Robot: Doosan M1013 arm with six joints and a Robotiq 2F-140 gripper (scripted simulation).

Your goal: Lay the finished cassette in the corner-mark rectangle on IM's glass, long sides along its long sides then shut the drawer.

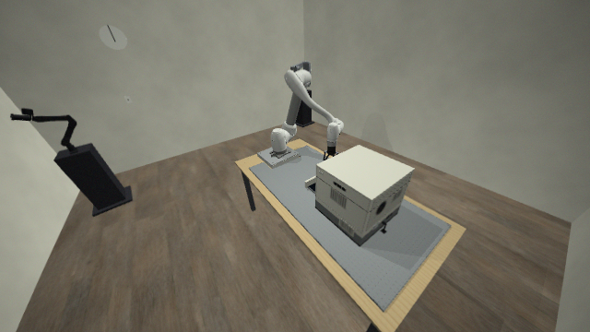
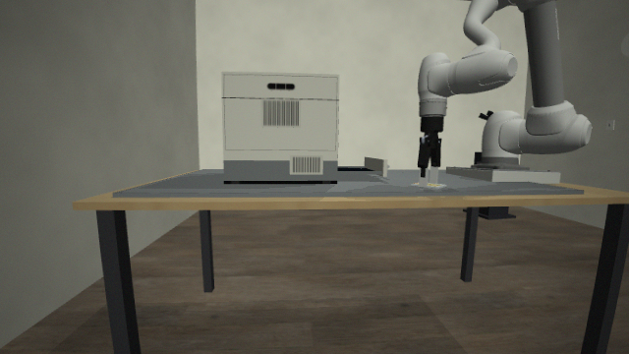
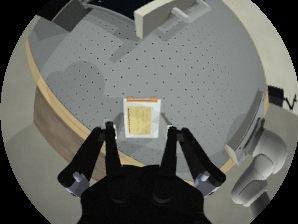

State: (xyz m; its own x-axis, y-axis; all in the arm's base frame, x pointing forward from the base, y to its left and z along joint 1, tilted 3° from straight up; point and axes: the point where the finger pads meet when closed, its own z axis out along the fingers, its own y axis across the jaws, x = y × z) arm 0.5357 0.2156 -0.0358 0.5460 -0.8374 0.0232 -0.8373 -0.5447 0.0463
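The cassette FINISHED [image 3: 140,120] [image 2: 438,186], white with a yellow label and an orange strip at one short end, lies flat on the deck. My gripper [image 3: 141,118] [image 2: 428,180] points down with its fingertips low beside the cassette's two long sides. It is open, with a gap on each side in the wrist view. The imager IM [image 1: 341,194] [image 2: 246,133] is a large cream box. Its drawer [image 3: 160,16] [image 2: 375,166] [image 1: 311,183] stands open; part of the dark glass [image 3: 120,6] shows at the wrist view's top edge. The corner marks cannot be made out.
The perforated grey deck [image 3: 200,75] [image 1: 286,184] lies on a wooden table [image 1: 295,231]. The drawer's handle [image 3: 181,15] sticks out from its front towards the cassette's side. The arm's base plate [image 1: 277,159] [image 2: 526,176] stands at the table's end.
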